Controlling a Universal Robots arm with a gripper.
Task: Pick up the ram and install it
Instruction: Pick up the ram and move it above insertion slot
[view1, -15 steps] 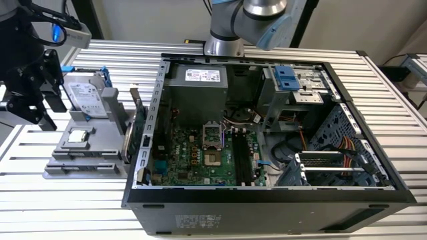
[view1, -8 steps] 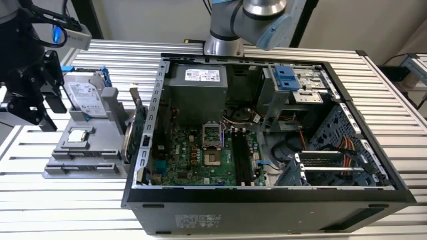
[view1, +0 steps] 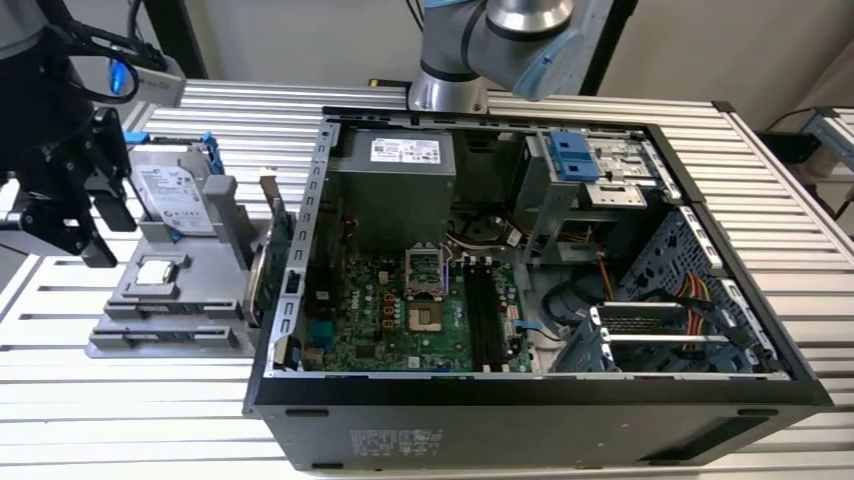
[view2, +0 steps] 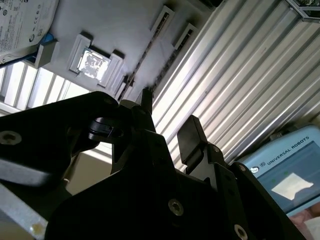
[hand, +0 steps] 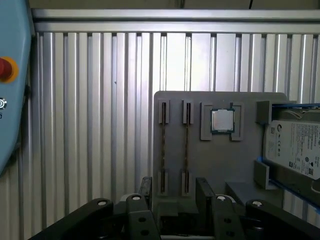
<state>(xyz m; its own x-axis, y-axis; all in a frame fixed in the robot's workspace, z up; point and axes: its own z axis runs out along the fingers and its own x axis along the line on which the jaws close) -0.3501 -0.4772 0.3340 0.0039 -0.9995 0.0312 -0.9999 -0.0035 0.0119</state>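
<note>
Tool (hand: 175, 186): held released and empty above the grey holder (hand: 220, 165).
Ram (hand: 163, 145): stood on edge in a holder slot.
Holder: set on ribbed worktop (hand: 100, 125).

The computer case (view1: 534, 420) rests on the table (view1: 134, 420). To the exterior view's left lies a holder (view1: 174, 338), with the hard drive (view1: 174, 195) at its far end and the processor (view1: 158, 270) nearer. A card (view1: 271, 255) stands between holder and case. The gripper (hand: 174, 182) hangs near the holder.
</note>
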